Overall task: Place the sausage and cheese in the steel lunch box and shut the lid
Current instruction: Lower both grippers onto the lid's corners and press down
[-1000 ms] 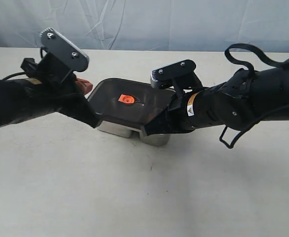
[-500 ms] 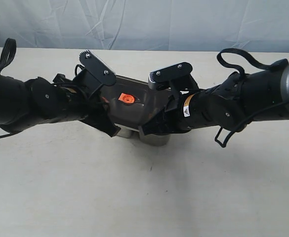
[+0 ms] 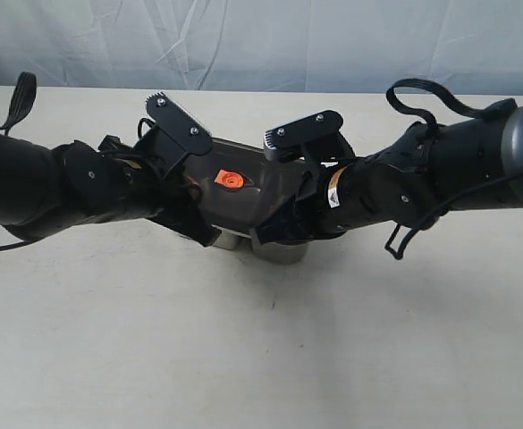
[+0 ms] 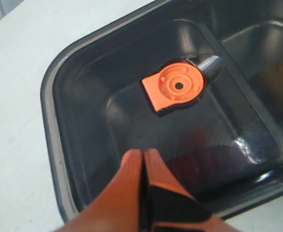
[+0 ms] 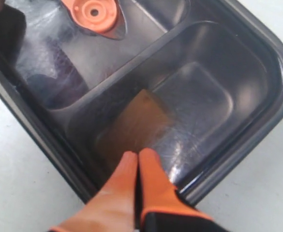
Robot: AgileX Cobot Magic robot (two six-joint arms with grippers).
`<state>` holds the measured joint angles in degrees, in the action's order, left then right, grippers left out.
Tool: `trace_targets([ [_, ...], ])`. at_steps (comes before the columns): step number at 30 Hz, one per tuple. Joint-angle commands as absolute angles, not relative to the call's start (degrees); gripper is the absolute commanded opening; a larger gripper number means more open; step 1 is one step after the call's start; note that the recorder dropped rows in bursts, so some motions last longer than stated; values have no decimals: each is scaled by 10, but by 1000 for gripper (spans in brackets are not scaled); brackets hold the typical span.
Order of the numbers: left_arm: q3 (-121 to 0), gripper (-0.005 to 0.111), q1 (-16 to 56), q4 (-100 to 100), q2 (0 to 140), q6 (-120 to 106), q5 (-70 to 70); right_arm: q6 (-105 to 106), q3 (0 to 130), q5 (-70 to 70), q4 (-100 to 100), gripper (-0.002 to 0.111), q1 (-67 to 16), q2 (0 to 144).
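The dark smoky lid (image 3: 252, 192) with its orange valve (image 3: 229, 179) lies on the steel lunch box (image 3: 283, 251) at the table's middle. My left gripper (image 4: 143, 153) is shut and empty, its fingertips over the lid (image 4: 107, 111) a little short of the valve (image 4: 177, 87). My right gripper (image 5: 138, 154) is shut and empty too, tips over the lid near its rim (image 5: 276, 72). Through the lid a brownish wedge, the cheese (image 5: 136, 121), shows in one compartment. A dim dark red shape, probably the sausage (image 4: 204, 152), lies in the other.
Both arms meet over the box from left and right. The bare cream table (image 3: 261, 357) spreads all around. A pale blue cloth backdrop (image 3: 261, 40) hangs behind the far edge.
My left arm swung in from the left and brought its shut gripper over the lid's left part. The right arm and the lid barely moved.
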<state>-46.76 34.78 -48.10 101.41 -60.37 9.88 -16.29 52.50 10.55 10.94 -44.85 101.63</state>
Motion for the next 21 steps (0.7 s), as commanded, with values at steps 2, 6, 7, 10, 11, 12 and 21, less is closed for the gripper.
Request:
trace_targets([
  [2, -463, 0, 349, -511, 1058, -602, 47, -160, 553, 170, 124, -1, -446, 1025],
  [6, -463, 0, 349, -520, 1067, -601, 39, -160, 553, 165, 124, -1, -446, 1025],
  [7, -463, 0, 349, -520, 1066, -601, 38, -160, 553, 167, 124, -1, -446, 1025],
  [10, -463, 0, 349, -522, 1066, -601, 35, -160, 553, 169, 126, -1, -446, 1025],
  [11, -463, 0, 349, -524, 1066, -601, 35, -160, 553, 171, 126, -1, -446, 1025],
  [12, -463, 0, 349, -524, 1066, -601, 35, -160, 553, 171, 126, -1, -446, 1025],
  [21, -463, 0, 349, -514, 1064, -602, 49, -160, 553, 148, 135, -1, -446, 1022],
])
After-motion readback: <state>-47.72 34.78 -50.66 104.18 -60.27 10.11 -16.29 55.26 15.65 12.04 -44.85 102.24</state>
